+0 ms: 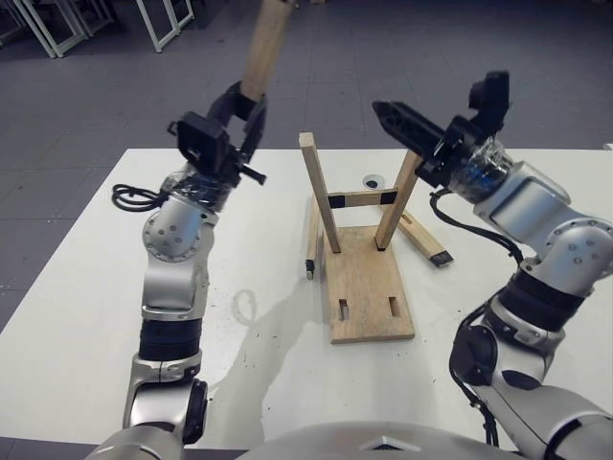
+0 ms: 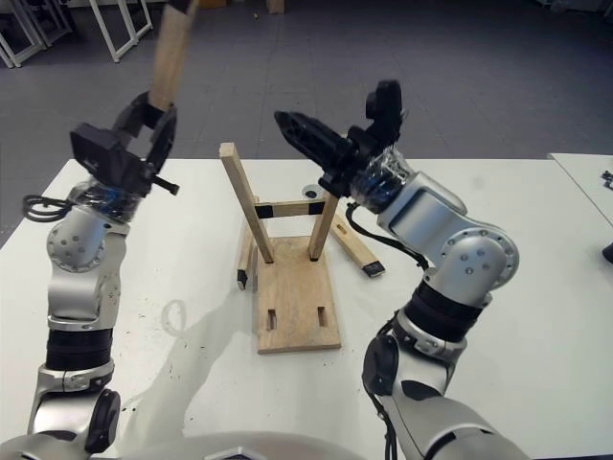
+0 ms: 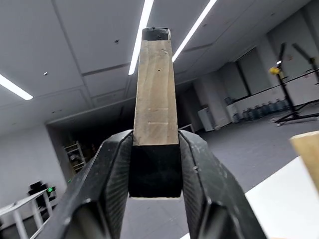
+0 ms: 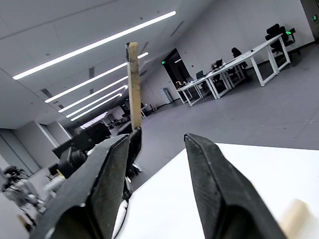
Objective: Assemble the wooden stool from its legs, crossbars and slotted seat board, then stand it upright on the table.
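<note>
The table (image 1: 77, 287) carries the seat board (image 1: 369, 287), which lies flat. A half frame stands in its far slots, leaning a little: a left standing leg (image 1: 319, 192) and a right standing leg (image 1: 397, 201), joined by a crossbar (image 1: 362, 198).

This frame is, I think, the first danger. It seems only plugged in, so a bump from either arm can tip it over or slide the board. The right gripper (image 1: 391, 113) hangs near the top of the right standing leg, so it is the more likely cause of such a bump.

The second danger is the loose leg (image 1: 265, 48) in the left gripper (image 3: 154, 144). It is gripped only at its dark lower end, and nearly all its length rises above the fingers. If the arm swings it down quickly toward the free slots (image 1: 343, 309), the long part can turn in the grip, slip out, or enter a slot at an angle and jam.

A falling frame could also knock away the spare piece (image 1: 426, 240) lying right of the board's far end, and the thin piece (image 1: 312, 251) along its left edge.

The left jaws pinch the loose leg from both sides, high above the table and to the left of the frame. The right jaws are spread apart with nothing between them; the top of the right standing leg seems to be just below them, outside the gap and not touching.
</note>
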`<state>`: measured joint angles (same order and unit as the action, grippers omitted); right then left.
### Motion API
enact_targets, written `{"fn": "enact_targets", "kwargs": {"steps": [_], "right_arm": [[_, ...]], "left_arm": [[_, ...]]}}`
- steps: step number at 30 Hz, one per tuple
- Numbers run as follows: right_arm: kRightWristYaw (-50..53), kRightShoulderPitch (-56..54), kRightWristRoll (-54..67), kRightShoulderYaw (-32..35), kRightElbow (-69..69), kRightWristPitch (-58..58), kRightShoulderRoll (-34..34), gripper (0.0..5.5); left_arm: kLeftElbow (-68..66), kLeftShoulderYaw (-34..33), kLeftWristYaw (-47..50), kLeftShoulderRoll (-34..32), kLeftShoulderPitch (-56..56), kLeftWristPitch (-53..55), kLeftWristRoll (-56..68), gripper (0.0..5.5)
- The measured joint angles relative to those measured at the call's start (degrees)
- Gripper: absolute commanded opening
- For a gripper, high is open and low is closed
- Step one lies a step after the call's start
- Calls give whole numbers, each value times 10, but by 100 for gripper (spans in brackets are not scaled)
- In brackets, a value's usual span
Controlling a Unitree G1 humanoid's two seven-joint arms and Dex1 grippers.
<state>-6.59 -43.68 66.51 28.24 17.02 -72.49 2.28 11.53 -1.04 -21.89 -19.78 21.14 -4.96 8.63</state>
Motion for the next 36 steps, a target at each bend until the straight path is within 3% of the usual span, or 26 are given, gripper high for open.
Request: {"fn": "enact_targets", "kwargs": {"steps": [1, 7, 18, 32, 34, 36], "right_arm": [[26, -21, 29, 2, -10, 4, -5, 286], [89, -49, 99, -26, -34, 44, -1, 288], [71, -48, 93, -86, -82, 93, 56, 288], [86, -48, 130, -106, -97, 122, 79, 46], [85, -50, 130, -109, -97, 126, 85, 42], [85, -58, 137, -109, -99, 129, 93, 40]], "left_arm": [[5, 19, -13, 4, 0, -1, 0, 132], [27, 49, -38, 7, -19, 4, 7, 132], [53, 54, -58, 8, -29, 1, 25, 132], [51, 55, -72, 2, -46, -1, 13, 132], [49, 54, -74, 2, -41, -1, 13, 132], [46, 54, -74, 3, -30, -4, 13, 181]]}}
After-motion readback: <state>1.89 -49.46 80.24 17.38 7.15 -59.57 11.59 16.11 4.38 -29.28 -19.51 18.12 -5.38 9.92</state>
